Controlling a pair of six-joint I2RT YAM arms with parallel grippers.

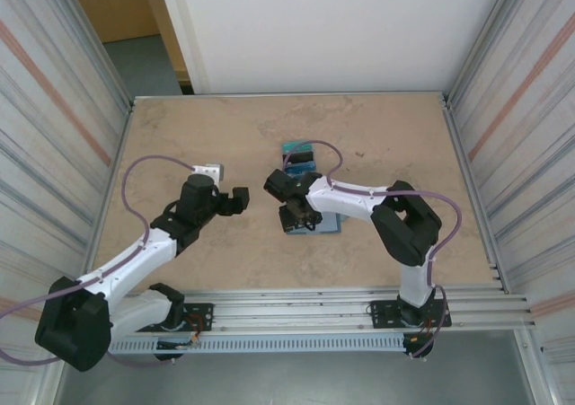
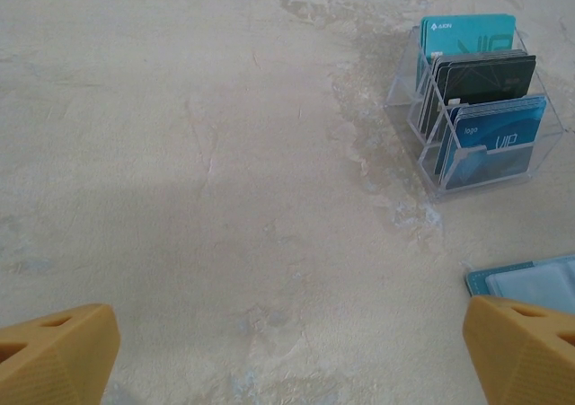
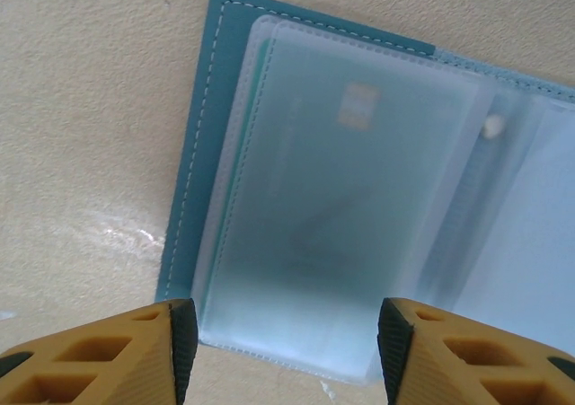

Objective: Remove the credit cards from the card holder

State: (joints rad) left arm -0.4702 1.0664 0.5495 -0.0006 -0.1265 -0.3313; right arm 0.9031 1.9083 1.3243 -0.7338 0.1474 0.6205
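The card holder (image 3: 190, 180) lies open on the table, teal border around frosted clear pockets. One credit card (image 3: 350, 171) with a gold chip shows dimly through the top pocket. My right gripper (image 3: 286, 342) hovers open over the pocket's near edge, a finger at each corner and nothing held. From above, the right gripper (image 1: 296, 216) sits over the card holder (image 1: 328, 224). The left gripper (image 2: 291, 333) is open wide over bare table, left of the holder's corner (image 2: 530, 281). Teal (image 2: 467, 35), black (image 2: 490, 77) and blue (image 2: 499, 128) credit cards stand in a clear rack.
The clear plastic rack (image 1: 300, 157) stands on the table just beyond the card holder, its front wall (image 2: 429, 167) facing the left gripper (image 1: 237, 198). Metal walls close in the table on the left and right. A small white camera sits on the left arm.
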